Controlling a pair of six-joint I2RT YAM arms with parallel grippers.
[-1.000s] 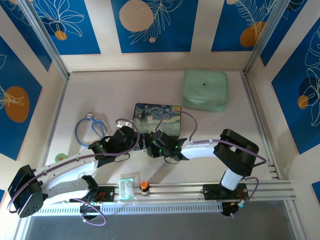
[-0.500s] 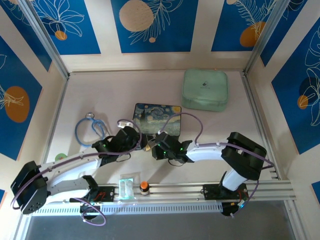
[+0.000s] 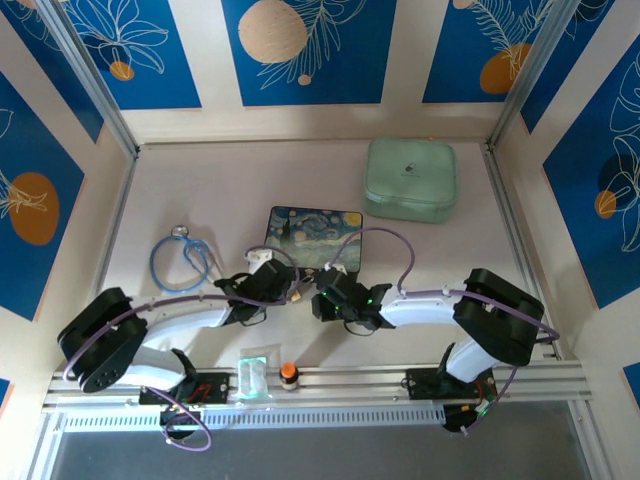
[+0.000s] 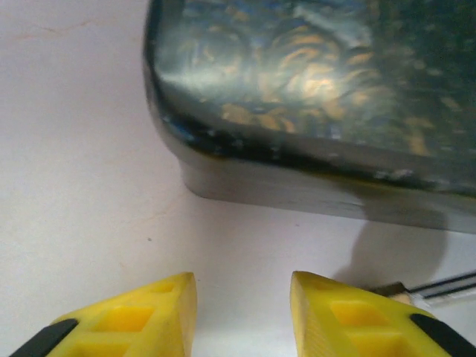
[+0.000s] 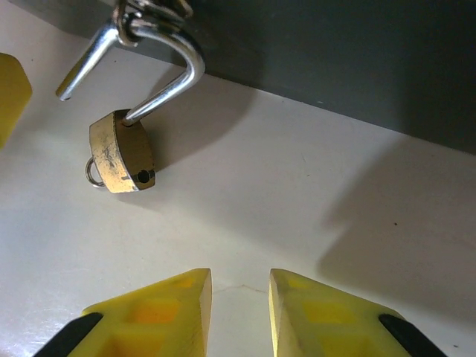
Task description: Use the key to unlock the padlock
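Note:
The brass padlock (image 5: 123, 152) lies on the white table in front of the dark painted box (image 3: 314, 235). Its silver shackle (image 5: 169, 71) is swung open, one end free and the bend hooked through the fitting on the box front (image 5: 149, 11). A thin silver ring (image 5: 91, 172) peeks from behind the lock body; I cannot make out the key's blade. My right gripper (image 5: 239, 297) is open and empty, a little back from the lock. My left gripper (image 4: 244, 297) is open and empty before the box corner (image 4: 193, 141). From above, left gripper (image 3: 287, 293) and right gripper (image 3: 322, 297) face each other.
A mint-green case (image 3: 410, 180) sits at the back right. A blue looped cable (image 3: 180, 258) lies to the left of the box. On the front rail (image 3: 400, 380) stand an orange-capped knob (image 3: 289, 373) and a small clear piece (image 3: 252, 375). Walls enclose the table.
The left arm has sunk lower toward the table. The left gripper has barely shifted sideways, the right gripper slightly right. The open padlock stays by the box front.

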